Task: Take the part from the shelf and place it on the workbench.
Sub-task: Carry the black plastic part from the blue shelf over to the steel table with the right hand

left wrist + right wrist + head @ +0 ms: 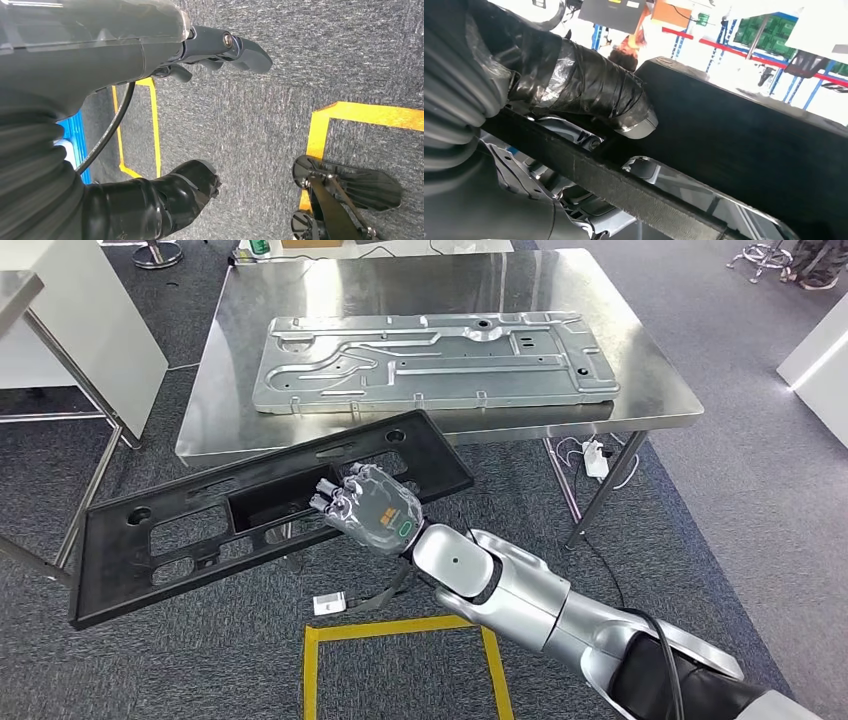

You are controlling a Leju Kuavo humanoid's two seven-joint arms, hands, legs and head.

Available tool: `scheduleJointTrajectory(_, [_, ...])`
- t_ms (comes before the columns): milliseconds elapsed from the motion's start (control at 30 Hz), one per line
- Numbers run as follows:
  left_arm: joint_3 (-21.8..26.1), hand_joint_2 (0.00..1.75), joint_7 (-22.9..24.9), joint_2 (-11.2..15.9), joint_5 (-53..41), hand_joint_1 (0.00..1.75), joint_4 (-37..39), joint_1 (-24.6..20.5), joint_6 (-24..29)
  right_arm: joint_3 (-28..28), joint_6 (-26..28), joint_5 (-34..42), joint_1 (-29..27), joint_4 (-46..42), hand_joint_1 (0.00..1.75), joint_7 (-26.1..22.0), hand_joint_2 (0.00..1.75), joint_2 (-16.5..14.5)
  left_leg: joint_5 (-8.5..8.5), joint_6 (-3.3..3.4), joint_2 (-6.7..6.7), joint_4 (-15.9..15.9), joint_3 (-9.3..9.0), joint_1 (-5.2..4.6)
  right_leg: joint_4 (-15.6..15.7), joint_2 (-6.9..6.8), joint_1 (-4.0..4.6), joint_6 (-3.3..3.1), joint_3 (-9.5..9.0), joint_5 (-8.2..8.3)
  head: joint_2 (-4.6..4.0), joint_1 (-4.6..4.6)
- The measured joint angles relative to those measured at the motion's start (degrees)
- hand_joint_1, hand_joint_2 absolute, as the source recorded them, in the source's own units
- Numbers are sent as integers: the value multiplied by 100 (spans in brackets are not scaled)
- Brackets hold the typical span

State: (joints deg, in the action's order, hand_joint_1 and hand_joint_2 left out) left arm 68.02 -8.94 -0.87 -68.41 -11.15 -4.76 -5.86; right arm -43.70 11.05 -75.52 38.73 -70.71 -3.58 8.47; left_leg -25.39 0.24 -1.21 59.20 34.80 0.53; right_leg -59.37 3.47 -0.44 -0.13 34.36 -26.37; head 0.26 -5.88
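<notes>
Black part (150,540) (no legible writing)

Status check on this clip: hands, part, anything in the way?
Right hand grips black panel through its centre cutout, short of workbench. Left hand hangs over floor, holding nothing. Silver metal plate already occupies much of the benchtop.

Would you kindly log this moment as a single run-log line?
right hand: holds black panel through its opening, short of the table | left hand: hangs over carpet | steel table: bears grey metal plate
</notes>
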Motion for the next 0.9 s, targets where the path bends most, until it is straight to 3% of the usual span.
scheduleJointTrajectory(233, [8, 175, 0, 2, -13, 0, 0, 1, 3, 130, 147, 160, -165, -78, 175, -3, 175, -59, -10, 32, -15, 18, 5, -20, 10, 1, -33, 58, -3, 1, 0, 0])
scheduleJointTrajectory(400, [8, 175, 0, 1, -22, 0, 0, -16, 7, 181, 145, 158, -200, -131, 175, -3, 175, -59, 32, 141, 66, -69, -46, -5, -9, 0, -35, 141, 8, -19, 0, -1])
scheduleJointTrajectory(467, [8, 175, -1, -2, -34, 0, 0, -15, 7, 216, 144, 158, -204, -151, 175, -2, 175, -58, 68, 205, 170, -163, -94, 22, -374, -147, -18, 166, 178, -243, 0, -3])
scheduleJointTrajectory(533, [9, 175, -1, -2, -48, 0, 0, -9, 7, 235, 141, 157, -224, -160, 175, -1, 175, -57, 56, 233, 285, -172, -106, 9, -1102, -261, -28, 182, 545, -588, 0, -3])
scheduleJointTrajectory(567, [9, 175, 0, -2, -52, 0, 0, -7, 7, 238, 140, 155, -243, -161, 175, 0, 175, -56, 44, 232, 345, -165, -106, 7, -1402, -277, -38, 193, 704, -680, 0, -4])
scheduleJointTrajectory(600, [9, 175, 0, -2, -54, 0, 0, -6, 7, 238, 139, 153, -264, -161, 175, 2, 175, -53, 30, 224, 407, -155, -108, 7, -1516, -293, -47, 203, 774, -662, 0, -3])
scheduleJointTrajectory(633, [9, 175, 0, -3, -54, 0, 0, -7, 7, 240, 139, 151, -279, -161, 175, 5, 175, -51, 13, 209, 466, -139, -111, 9, -1406, -321, -57, 208, 731, -538, 0, -4])
scheduleJointTrajectory(667, [9, 175, 0, -5, -55, 0, 0, -9, 7, 244, 140, 149, -286, -163, 175, 10, 175, -50, -10, 189, 523, -116, -116, 11, -1100, -381, -64, 208, 584, -344, 0, -3])
scheduleJointTrajectory(733, [9, 175, 0, -11, -56, 0, 0, -11, 6, 260, 143, 146, -287, -171, 175, 27, 175, -51, -73, 135, 633, -46, -127, -7, -373, -638, -49, 176, 235, -47, 0, -3])
scheduleJointTrajectory(800, [10, 175, 0, -13, -57, 0, 0, -8, 6, 272, 144, 141, -287, -181, 175, 46, 175, -53, -121, 65, 732, -4, -141, -32, -84, -777, -6, 113, 104, 16, 0, -3])
scheduleJointTrajectory(867, [11, 175, 0, -14, -58, 0, 0, -11, 7, 277, 144, 132, -287, -185, 175, 57, 175, -52, -140, -10, 842, -17, -177, -30, -82, -651, 12, 38, 118, 27, 0, -2])
scheduleJointTrajectory(900, [11, 175, 0, -14, -60, 0, 0, -15, 7, 278, 142, 108, -285, -187, 175, 53, 175, -52, -173, -49, 810, -2, -191, -14, -55, -587, 2, 1, 112, 43, 0, -2])
